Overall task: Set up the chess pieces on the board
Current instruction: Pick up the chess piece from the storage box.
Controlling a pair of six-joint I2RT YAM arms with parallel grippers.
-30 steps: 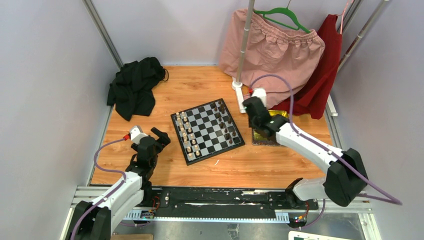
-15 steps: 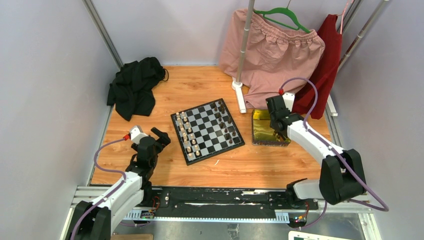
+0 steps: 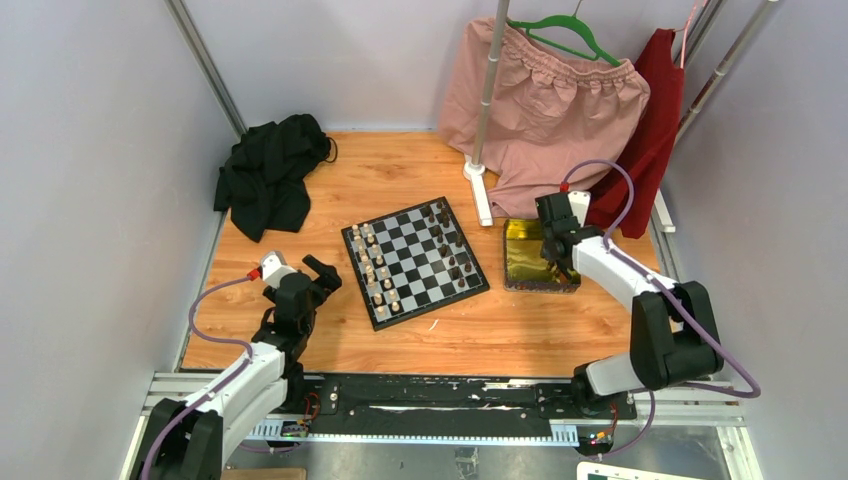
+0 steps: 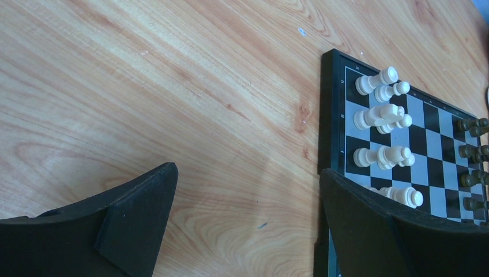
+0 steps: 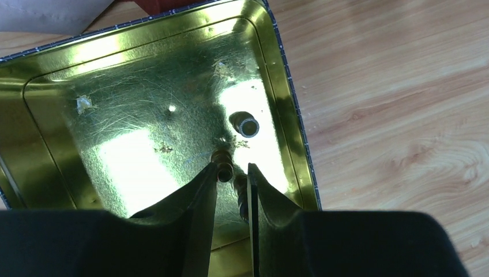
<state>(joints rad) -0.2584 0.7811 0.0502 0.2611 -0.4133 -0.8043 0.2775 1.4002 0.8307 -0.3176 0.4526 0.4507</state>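
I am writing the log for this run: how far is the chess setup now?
Done: white pieces and dark pieces stand in rows at opposite board edges. In hand: the right hand is down in the tin, fingers astride a dark piece; grip unclear. Remaining: another piece lies in the tin. The left hand is open beside the board.

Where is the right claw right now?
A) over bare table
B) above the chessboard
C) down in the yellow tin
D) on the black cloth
C: the right wrist view shows the right claw low inside the yellow tin, a dark chess piece at its fingertips.
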